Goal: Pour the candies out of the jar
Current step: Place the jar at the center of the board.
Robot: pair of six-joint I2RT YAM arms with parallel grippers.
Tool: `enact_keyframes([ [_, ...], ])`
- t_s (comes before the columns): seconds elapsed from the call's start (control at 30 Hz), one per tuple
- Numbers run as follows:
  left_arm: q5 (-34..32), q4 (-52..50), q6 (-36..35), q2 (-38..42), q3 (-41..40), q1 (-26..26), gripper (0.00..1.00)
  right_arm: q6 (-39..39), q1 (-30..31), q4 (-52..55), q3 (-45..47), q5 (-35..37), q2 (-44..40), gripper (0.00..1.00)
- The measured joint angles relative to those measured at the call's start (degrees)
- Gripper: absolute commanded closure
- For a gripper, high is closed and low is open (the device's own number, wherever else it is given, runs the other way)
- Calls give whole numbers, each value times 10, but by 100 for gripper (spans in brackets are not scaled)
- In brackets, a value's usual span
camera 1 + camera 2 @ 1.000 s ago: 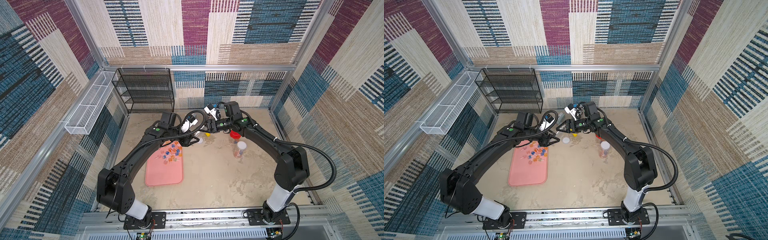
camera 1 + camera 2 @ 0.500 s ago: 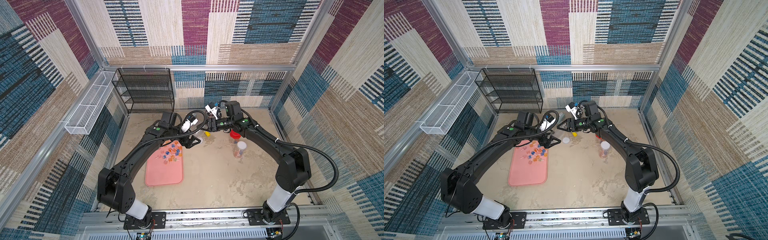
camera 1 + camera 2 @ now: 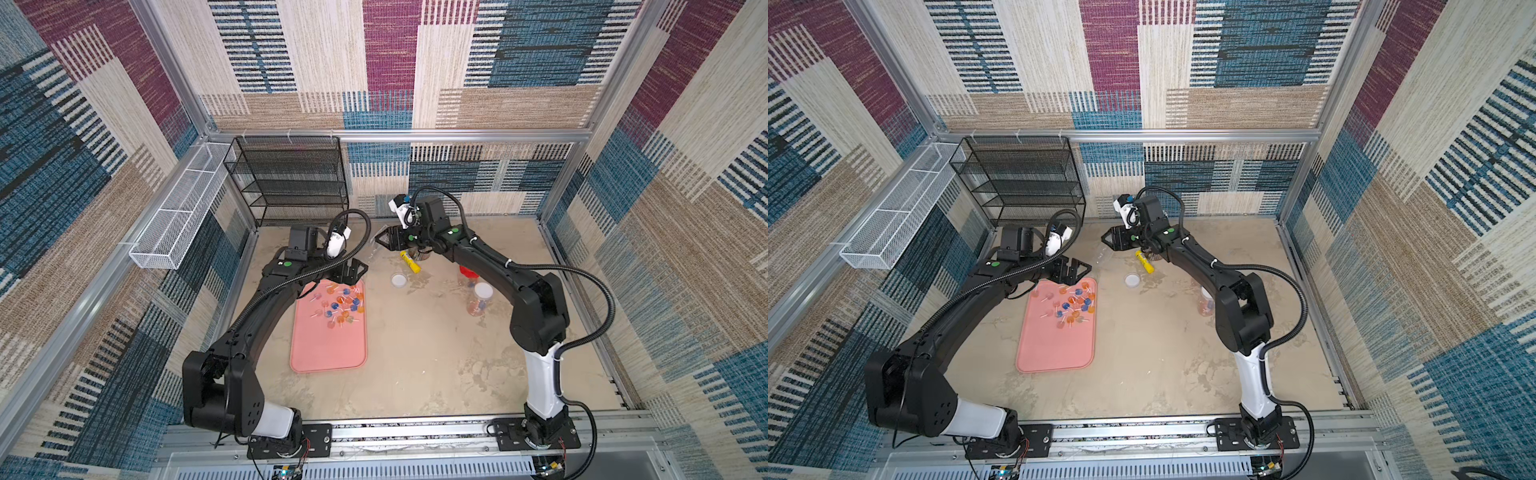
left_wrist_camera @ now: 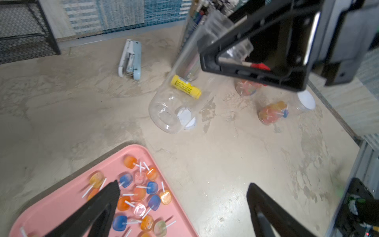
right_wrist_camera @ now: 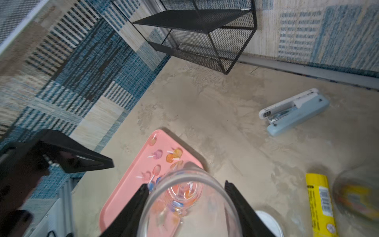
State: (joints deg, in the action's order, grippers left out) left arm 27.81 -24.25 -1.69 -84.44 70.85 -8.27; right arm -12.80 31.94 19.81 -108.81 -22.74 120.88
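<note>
Calling the pour done, or close to it, judging from the layout. Working down from the table [image 3: 436, 353]: noting a pink tray [image 3: 328, 353] lying flat on the left arm's side.

Hovering the left gripper [image 4: 183, 185] over the tray's far corner, jaws spread wide, gripping nothing.

Clamping the right gripper [image 5: 185, 186] around the clear jar [image 4: 174, 108]. Holding it lifted and tilted, just beyond the tray's far right corner, over bare table rather than over the tray. Judging it empty from both wrist views, and reading the colours inside its outline as tray candies seen through the plastic. Not managing to tell mouth from base.

Spotting a white-capped jar [image 3: 480, 297] and a red-capped jar [image 3: 467, 272] close together on the right arm's side, both closed and holding candies. Not knowing whether those count for the task.

Noting a white lid [image 3: 398, 280] loose on the table between the tray and those jars, probably off the held jar.

Seeing the candies [image 3: 338, 305] scattered across the tray's far half, orange, blue and pink, none visible on bare table.

Expecting only the set-down of the empty jar as remaining.
</note>
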Motion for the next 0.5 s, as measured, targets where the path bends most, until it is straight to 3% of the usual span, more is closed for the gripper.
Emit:
enact_keyframes([
  [0.27, 31, 46, 96, -21, -3, 100, 5, 37, 33, 7, -33, 171, 70, 52],
  [0.5, 52, 60, 134, -22, -6, 140, 6, 69, 51, -23, -33, 304, 99, 50],
])
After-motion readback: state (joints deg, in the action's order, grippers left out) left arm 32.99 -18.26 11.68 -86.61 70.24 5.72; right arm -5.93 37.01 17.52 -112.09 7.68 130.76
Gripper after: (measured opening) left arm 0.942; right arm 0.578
